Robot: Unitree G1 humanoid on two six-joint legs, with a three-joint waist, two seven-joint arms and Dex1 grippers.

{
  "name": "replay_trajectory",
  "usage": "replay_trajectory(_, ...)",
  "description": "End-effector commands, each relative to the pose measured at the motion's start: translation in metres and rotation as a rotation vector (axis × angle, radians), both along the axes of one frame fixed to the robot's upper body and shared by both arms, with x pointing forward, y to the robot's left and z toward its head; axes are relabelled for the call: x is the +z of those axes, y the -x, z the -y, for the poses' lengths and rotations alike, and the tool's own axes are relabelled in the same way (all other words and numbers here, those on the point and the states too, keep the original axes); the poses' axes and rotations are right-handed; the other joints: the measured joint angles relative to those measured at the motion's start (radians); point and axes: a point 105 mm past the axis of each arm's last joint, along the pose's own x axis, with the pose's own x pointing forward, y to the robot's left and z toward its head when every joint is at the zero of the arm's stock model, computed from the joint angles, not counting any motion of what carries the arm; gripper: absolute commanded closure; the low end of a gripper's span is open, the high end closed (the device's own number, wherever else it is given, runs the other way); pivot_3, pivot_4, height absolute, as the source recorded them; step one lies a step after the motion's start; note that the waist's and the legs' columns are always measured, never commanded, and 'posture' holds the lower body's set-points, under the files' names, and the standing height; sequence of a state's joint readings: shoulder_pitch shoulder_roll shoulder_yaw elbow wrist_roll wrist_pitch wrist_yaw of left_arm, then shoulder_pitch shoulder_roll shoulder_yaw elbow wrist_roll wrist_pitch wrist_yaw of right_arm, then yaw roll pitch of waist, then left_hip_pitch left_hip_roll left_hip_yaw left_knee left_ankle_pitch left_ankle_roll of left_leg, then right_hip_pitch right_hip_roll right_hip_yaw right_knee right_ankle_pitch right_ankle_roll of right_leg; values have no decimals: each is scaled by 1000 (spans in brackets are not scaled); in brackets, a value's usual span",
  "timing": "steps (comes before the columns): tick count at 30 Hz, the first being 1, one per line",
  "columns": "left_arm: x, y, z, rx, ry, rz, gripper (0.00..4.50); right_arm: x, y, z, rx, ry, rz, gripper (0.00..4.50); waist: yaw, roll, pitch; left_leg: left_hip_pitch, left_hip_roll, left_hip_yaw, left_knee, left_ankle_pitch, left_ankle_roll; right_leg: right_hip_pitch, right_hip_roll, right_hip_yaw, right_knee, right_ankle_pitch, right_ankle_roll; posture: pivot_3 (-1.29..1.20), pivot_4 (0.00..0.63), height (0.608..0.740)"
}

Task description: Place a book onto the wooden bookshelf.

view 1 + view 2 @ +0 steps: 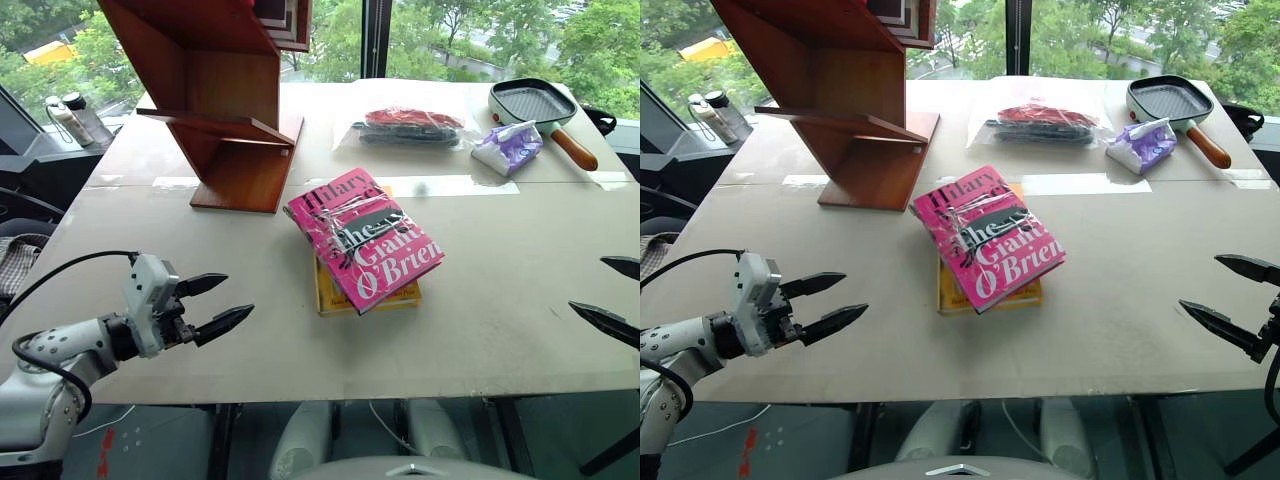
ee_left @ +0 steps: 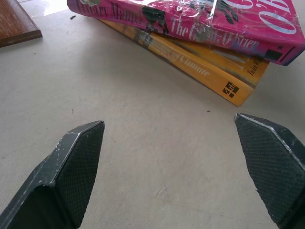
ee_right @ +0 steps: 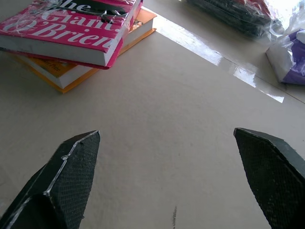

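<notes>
The pink book (image 1: 365,238) lies flat on top of a yellow book (image 1: 368,297) near the middle of the table (image 1: 520,330), skewed so that its corners overhang the one beneath; the wooden bookshelf (image 1: 225,110) stands close by it toward the far left of the table, its slanted boards open toward the robot. The left gripper (image 1: 212,304) hovers over the near left part of the table, released and spread wide, holding nothing; the right gripper (image 1: 1230,298) hangs at the near right edge, likewise spread wide and empty; neither touches a book. The step in hand looks to be the reach, with the pickup not yet begun; to do it well, each claw probably ought to come in low and level at opposite long edges of the pink cover, where the overhang leaves room for a finger beneath; the glossy wrap will likely be slippery, so a firm squeeze on the thick block rather than on the cover alone seems wise; lift only the top volume, watching that the yellow one does not drag along; the bagged items (image 1: 408,128), the purple packet (image 1: 508,147) and the grill pan (image 1: 532,103) at the far side sit clear of the path to the shelf.
</notes>
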State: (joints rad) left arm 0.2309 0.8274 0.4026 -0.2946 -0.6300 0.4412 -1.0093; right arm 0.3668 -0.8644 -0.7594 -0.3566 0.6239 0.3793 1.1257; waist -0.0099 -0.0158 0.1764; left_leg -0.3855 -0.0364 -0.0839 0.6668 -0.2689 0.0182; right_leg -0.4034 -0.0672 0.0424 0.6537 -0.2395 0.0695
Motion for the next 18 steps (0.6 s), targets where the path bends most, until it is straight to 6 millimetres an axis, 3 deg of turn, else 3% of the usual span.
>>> replay_trajectory(1, 16, -8, 10, -32, 10, 58, 0, 8, -8, -10, -11, 14, 67, 57, 0, 0, 0, 0, 0, 0, 0, 0, 0, 0, 0, 0, 0, 0, 0, 0, 150, 740)
replay_trajectory(5, 39, -17, 30, -83, 60, 154, 0, 17, -26, -26, -44, -17, 122, 57, 1, 0, 0, 0, 0, 0, 1, 0, 0, 0, 0, 0, 0, 0, 0, 0, 150, 740)
replay_trajectory(9, 55, -12, 39, -149, 57, 256, 0, 17, -40, -50, -42, 26, 53, 57, -6, 0, 0, 0, 0, 1, 0, 0, 0, -1, 1, 1, 0, 2, 4, 0, 150, 740)
replay_trajectory(11, 52, -5, 41, -194, 54, 255, 0, 16, -60, -65, -41, -28, -10, 57, -8, 0, 0, -2, 0, 2, -1, 0, 0, -3, 1, 2, 0, 2, 4, 0, 150, 740)
replay_trajectory(14, 49, 1, 41, -228, 50, 230, 0, 12, -84, -95, 12, -3, -53, 1212, -15, -1, 0, -2, 2, 5, -2, 0, 0, -4, 1, 2, -2, 2, 0, 0, 150, 740)
replay_trajectory(18, 50, 7, 38, -246, 43, 222, 0, 6, -116, -128, 50, 65, -65, 3259, -2, 0, 1, -4, 3, 2, -2, 0, 0, -5, 4, -1, -3, 1, -2, 0, 150, 740)
